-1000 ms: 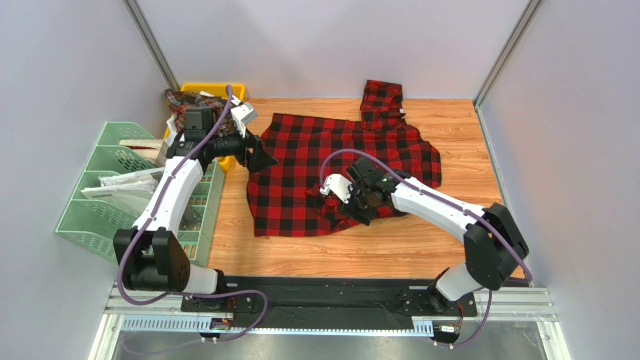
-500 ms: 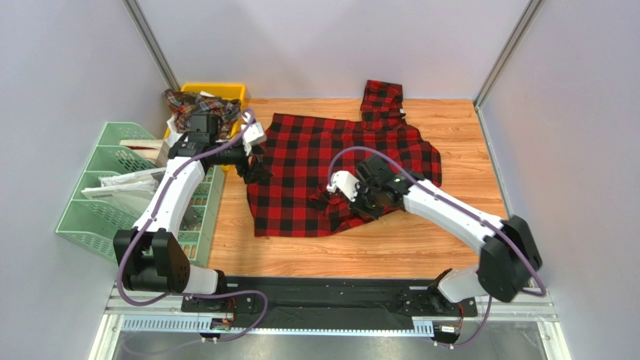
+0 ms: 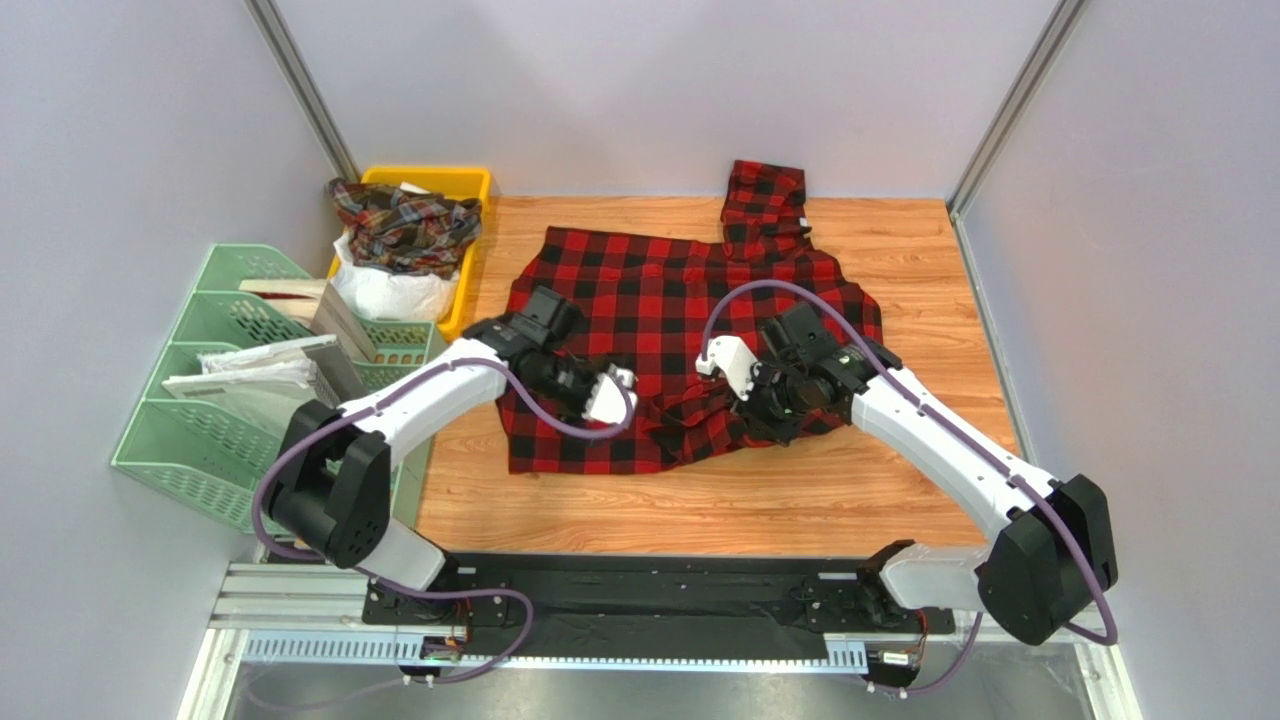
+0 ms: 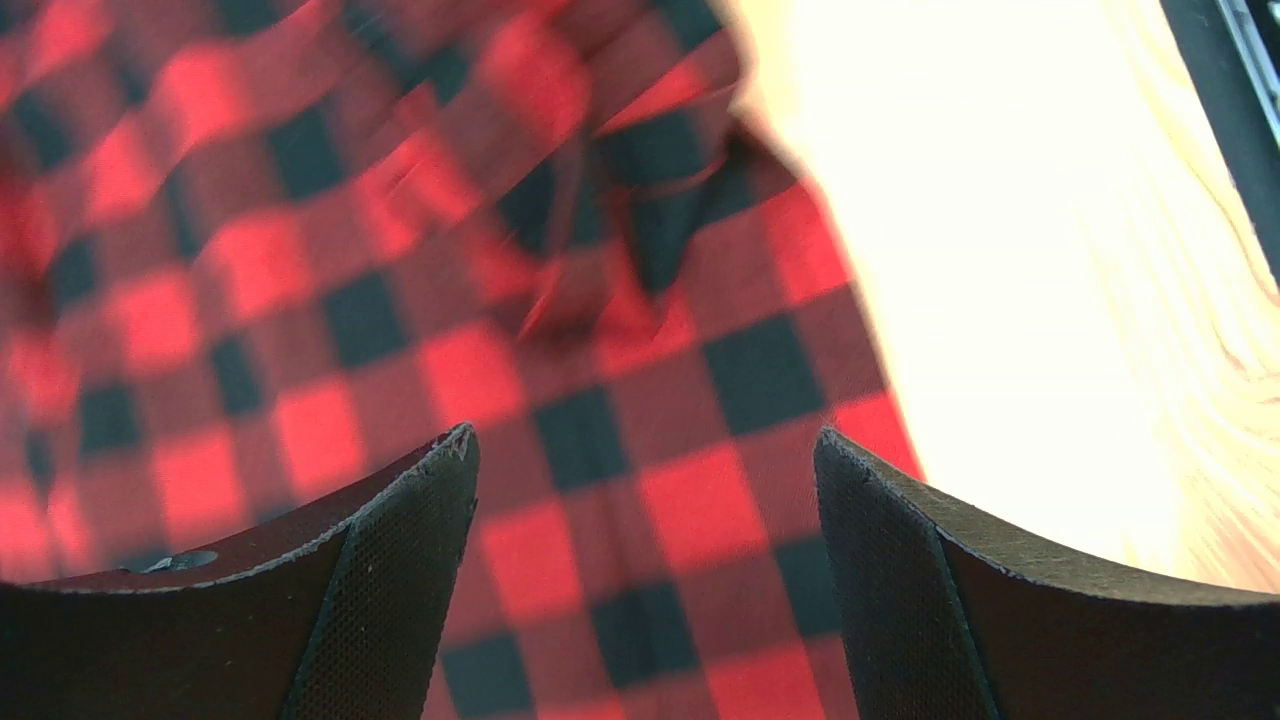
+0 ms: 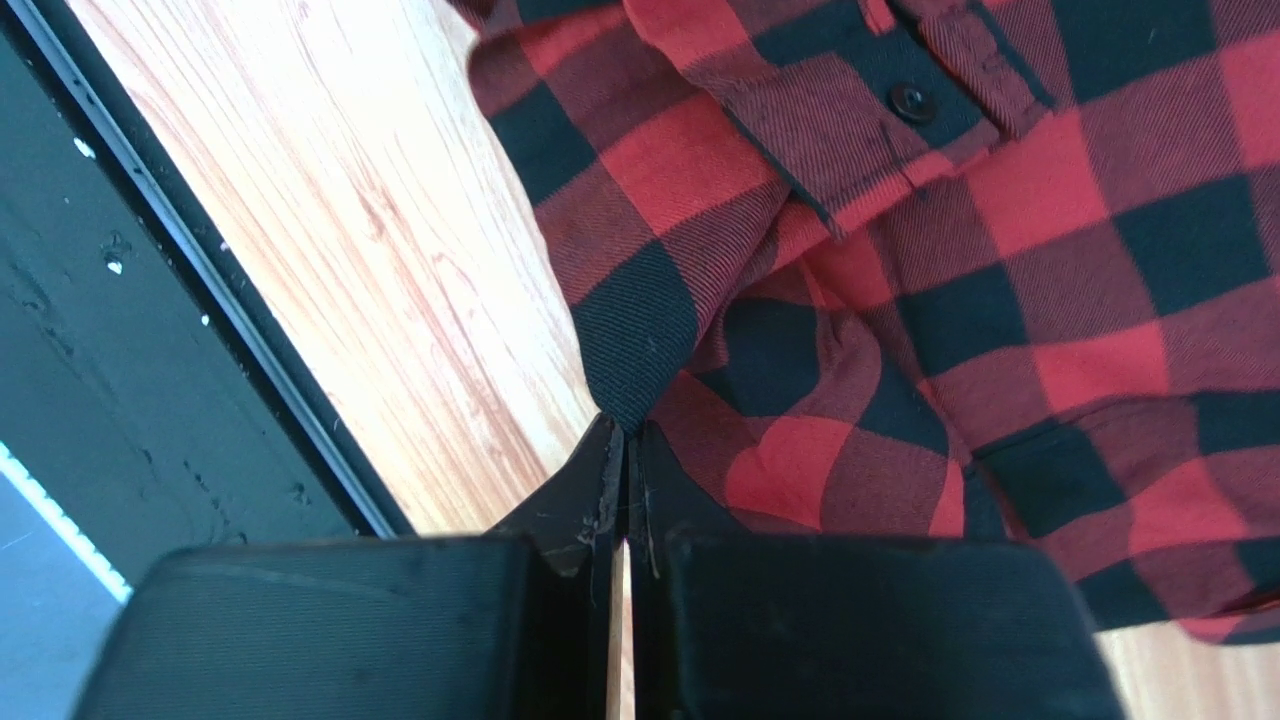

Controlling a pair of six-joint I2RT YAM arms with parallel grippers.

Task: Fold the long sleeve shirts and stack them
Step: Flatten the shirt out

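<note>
On the desk [image 3: 917, 285], the right claw [image 5: 621, 450] pinches a corner of the red-and-black shirt [image 3: 646, 300]; the left claw [image 4: 643, 450] hangs spread above it.

The wooden table [image 3: 751, 495] carries 1 red-and-black shirt [image 3: 601, 285], spread out, with a yellow bin [image 3: 428, 176] just beyond the shirt's far-left corner.

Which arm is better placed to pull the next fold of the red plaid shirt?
Right: the right gripper is shut on a corner of the shirt; the left gripper hangs open over the cloth, holding nothing.
</note>
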